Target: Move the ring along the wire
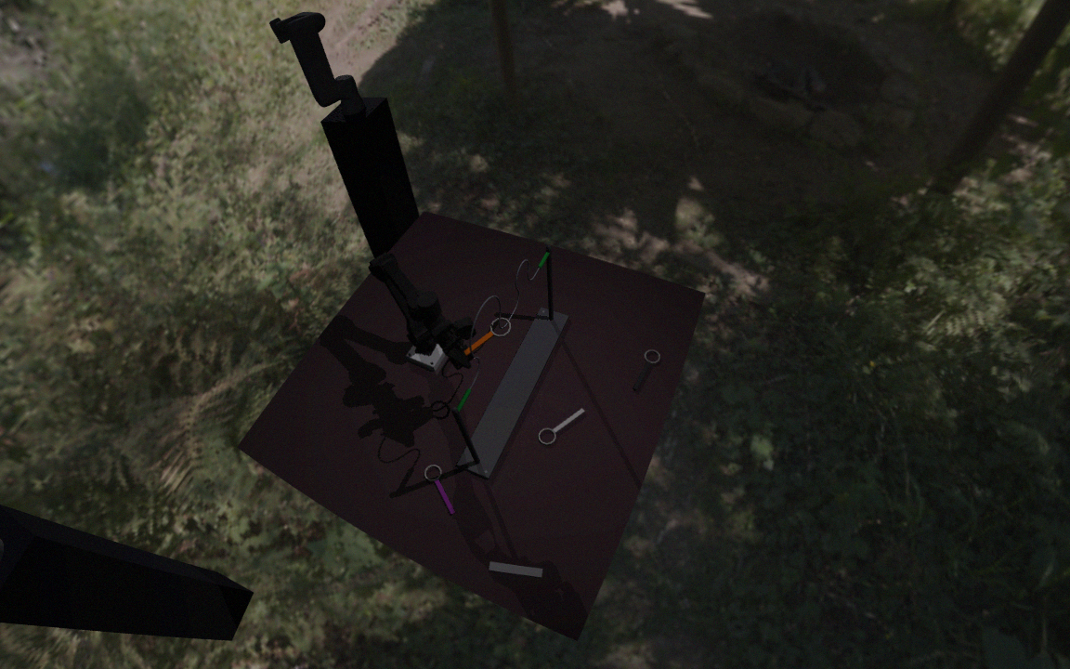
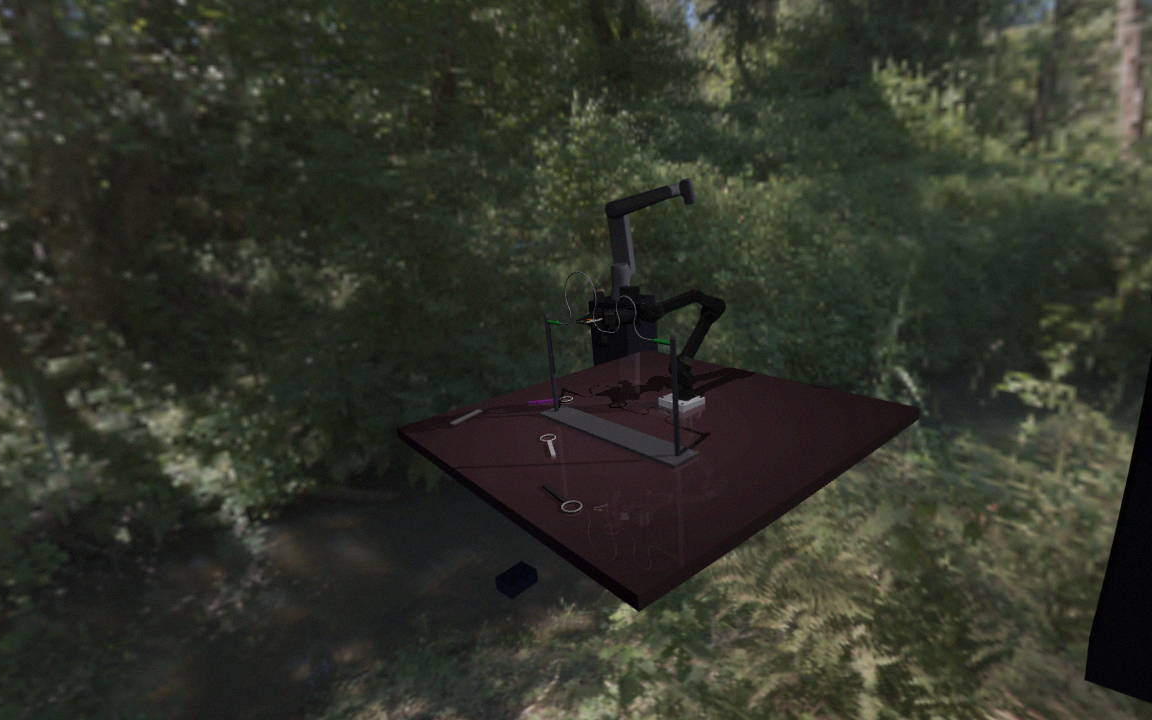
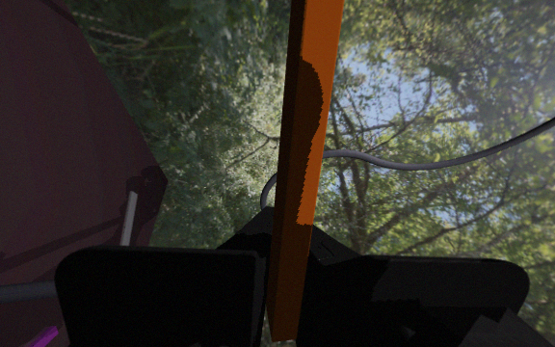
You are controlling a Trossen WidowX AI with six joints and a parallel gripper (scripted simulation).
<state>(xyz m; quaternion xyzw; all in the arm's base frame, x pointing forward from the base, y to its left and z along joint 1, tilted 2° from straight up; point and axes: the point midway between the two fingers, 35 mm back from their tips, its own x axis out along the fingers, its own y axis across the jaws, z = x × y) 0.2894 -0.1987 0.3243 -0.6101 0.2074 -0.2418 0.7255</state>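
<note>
My gripper (image 1: 464,353) (image 3: 276,216) is shut on the orange handle (image 1: 480,342) (image 3: 302,145), high above the table. The ring (image 1: 501,334) is at the handle's far end, around the middle of the thin grey wire (image 1: 489,296) (image 2: 580,273) (image 3: 412,167) as far as the top view shows; it is out of the wrist view. I cannot tell the gap between ring and wire. One green part (image 1: 464,399) (image 2: 554,322) is by the near post (image 1: 466,437) (image 2: 551,367), the other green part (image 1: 543,259) (image 2: 661,341) by the far post (image 1: 550,286) (image 2: 675,394).
The posts stand on a grey base strip (image 1: 514,390) (image 2: 616,434). On the table lie a magenta-handled ring (image 1: 444,496) (image 2: 541,402), a white-handled ring (image 1: 570,419) (image 2: 550,450), a dark-handled ring (image 1: 642,376) (image 2: 555,493) and a pale bar (image 1: 515,570) (image 2: 466,417).
</note>
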